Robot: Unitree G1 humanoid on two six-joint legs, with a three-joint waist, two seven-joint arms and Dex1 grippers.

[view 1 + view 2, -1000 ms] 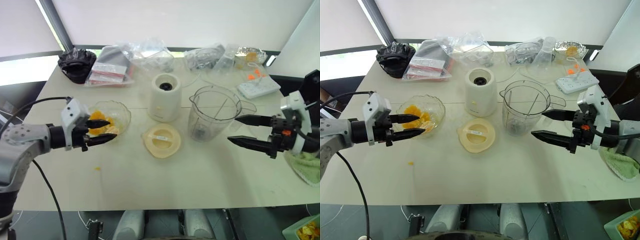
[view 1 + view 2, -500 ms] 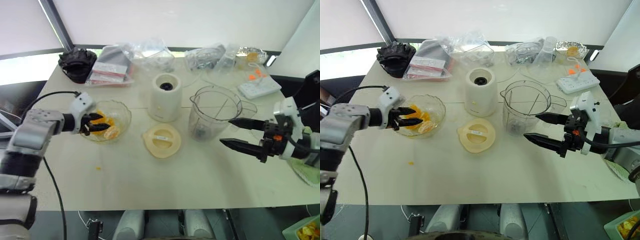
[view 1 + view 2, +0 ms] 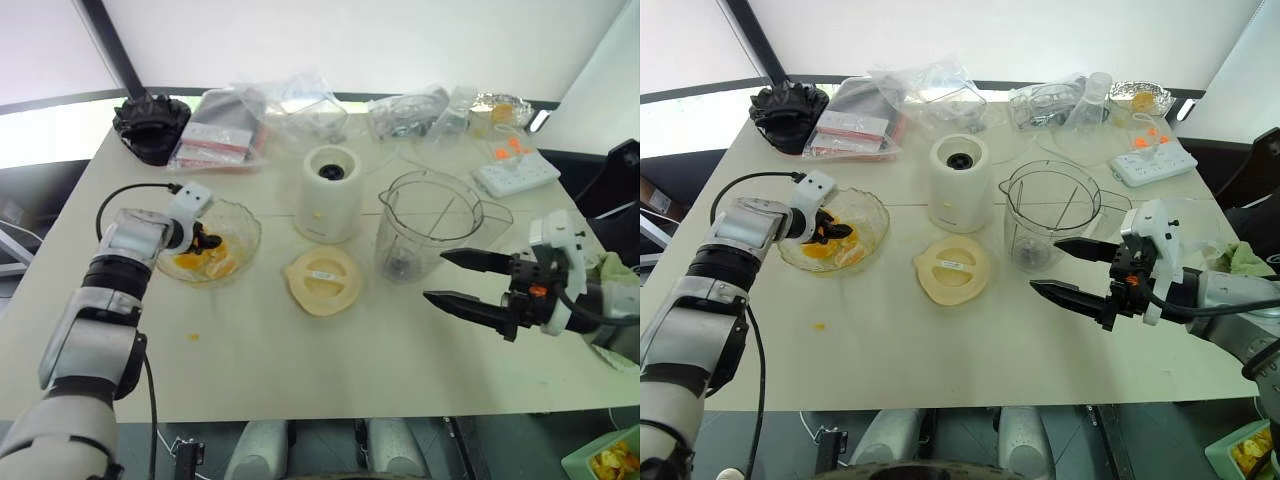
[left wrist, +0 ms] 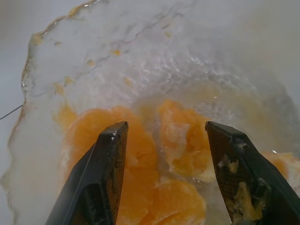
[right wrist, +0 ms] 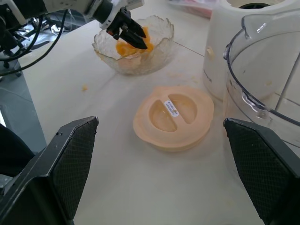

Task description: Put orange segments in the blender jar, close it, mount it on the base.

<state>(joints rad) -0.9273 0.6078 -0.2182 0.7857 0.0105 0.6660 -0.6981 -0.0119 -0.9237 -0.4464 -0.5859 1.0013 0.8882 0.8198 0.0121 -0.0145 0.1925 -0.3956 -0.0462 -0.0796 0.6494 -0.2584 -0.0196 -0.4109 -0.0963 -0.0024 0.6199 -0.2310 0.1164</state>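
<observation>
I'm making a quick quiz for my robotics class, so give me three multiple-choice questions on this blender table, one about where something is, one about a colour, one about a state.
1. Where does the lid lie?
A. on the jar
B. flat on the table in front of the base
C. inside the glass bowl

2. What colour is the base?
A. white
B. black
C. red

3. How do the jaws of the left gripper stand?
A. shut on a segment
B. open over the orange segments in the bowl
C. shut on the bowl's rim

Answers:
1 B, the cream lid rests on the tabletop before the base, while the blender jar stands uncovered.
2 A, the motor block is white with a dark top socket.
3 B, the left wrist view shows both fingers apart with orange segments between them in the glass bowl.
</observation>
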